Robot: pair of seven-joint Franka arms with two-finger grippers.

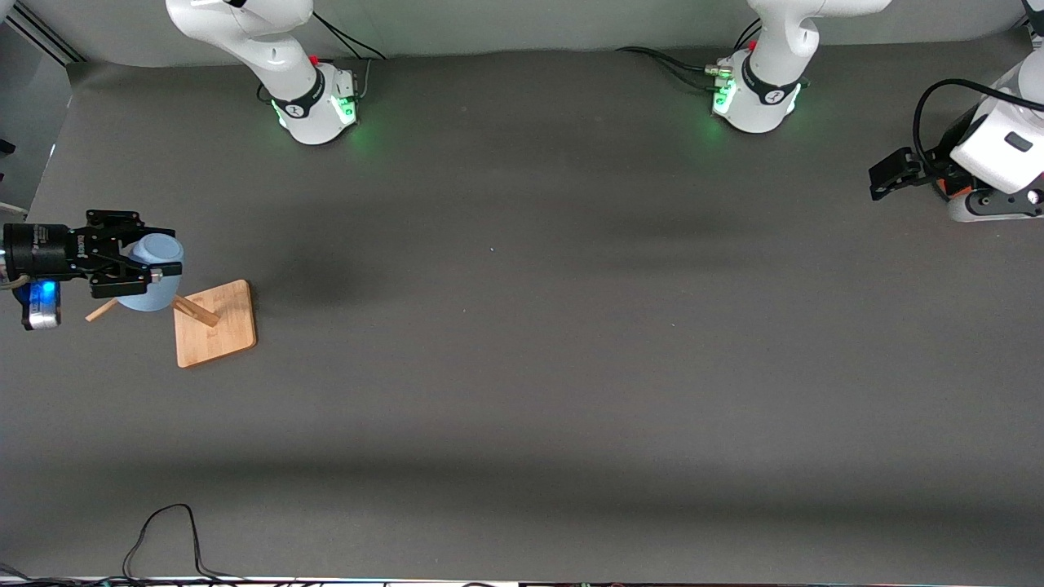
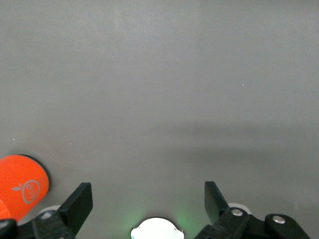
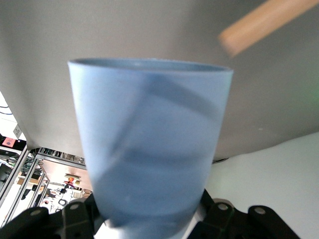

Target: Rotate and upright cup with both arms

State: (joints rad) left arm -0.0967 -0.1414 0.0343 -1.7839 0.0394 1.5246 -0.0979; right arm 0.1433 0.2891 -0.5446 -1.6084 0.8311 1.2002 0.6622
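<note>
The right pincer (image 1: pixel 143 265) grips the pale blue cup (image 1: pixel 151 277) above the wooden peg stand (image 1: pixel 216 324) at the right arm's end of the table (image 1: pixel 522 367), so turning slowly should avoid the peg, while the left pincer (image 2: pixel 148 204) waits, spread.

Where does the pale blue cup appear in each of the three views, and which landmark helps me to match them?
Front view: the cup is held in the right gripper, beside the wooden stand at the right arm's end of the table.
Left wrist view: the cup is not in it.
Right wrist view: the cup fills the centre.
Shared landmark: the stand's wooden peg, seen in the front and right wrist views.
</note>
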